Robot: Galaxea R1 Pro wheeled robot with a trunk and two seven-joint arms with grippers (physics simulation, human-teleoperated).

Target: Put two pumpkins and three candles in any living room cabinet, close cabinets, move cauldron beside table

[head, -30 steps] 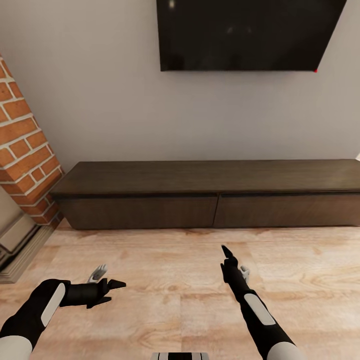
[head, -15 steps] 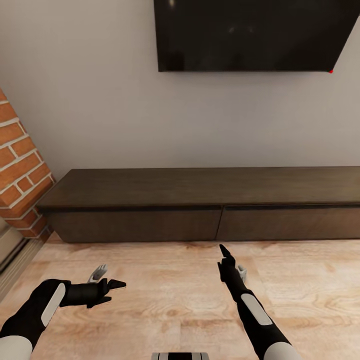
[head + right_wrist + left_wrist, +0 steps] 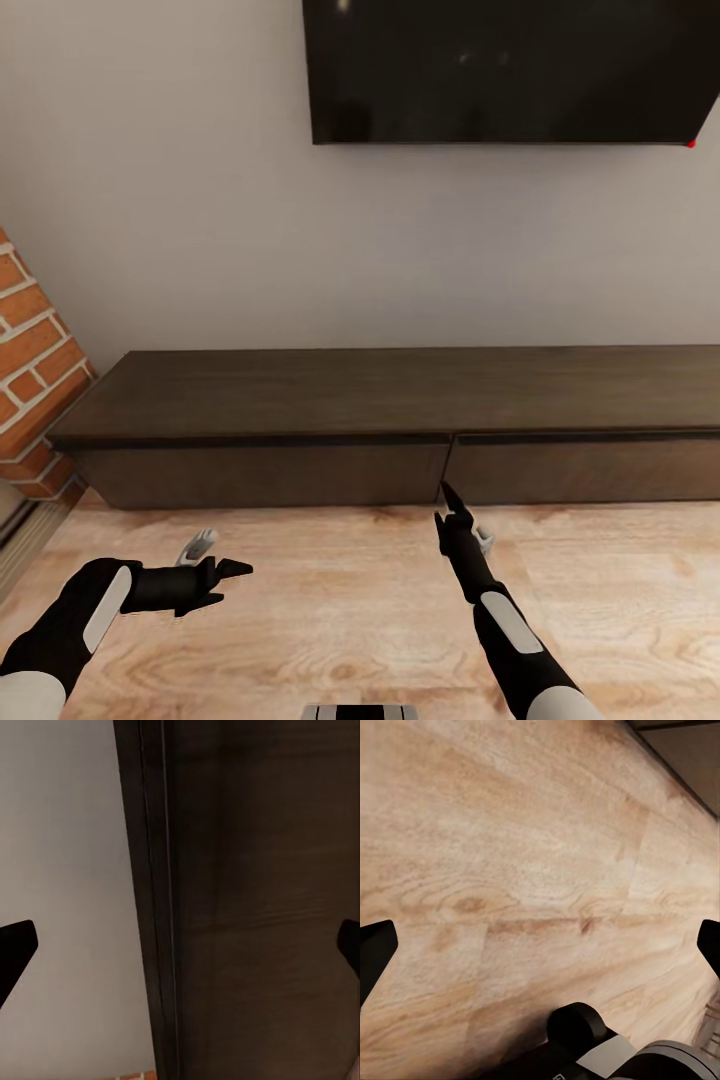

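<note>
One cabinet [image 3: 400, 425], two drawer fronts, both shut, just ahead of right gripper [image 3: 455, 505]; right fingers spread wide, empty. Left gripper [image 3: 225, 580] well short of cabinet, over wood floor [image 3: 330, 600], fingers apart, empty. One wall TV [image 3: 510, 70] above. No readable writing.

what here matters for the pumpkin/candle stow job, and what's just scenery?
Job:
- cabinet, both drawer fronts shut
- left gripper, open, empty
- right gripper, open, empty

Scenery:
- TV on the wall
- brick column
- wood floor
</note>
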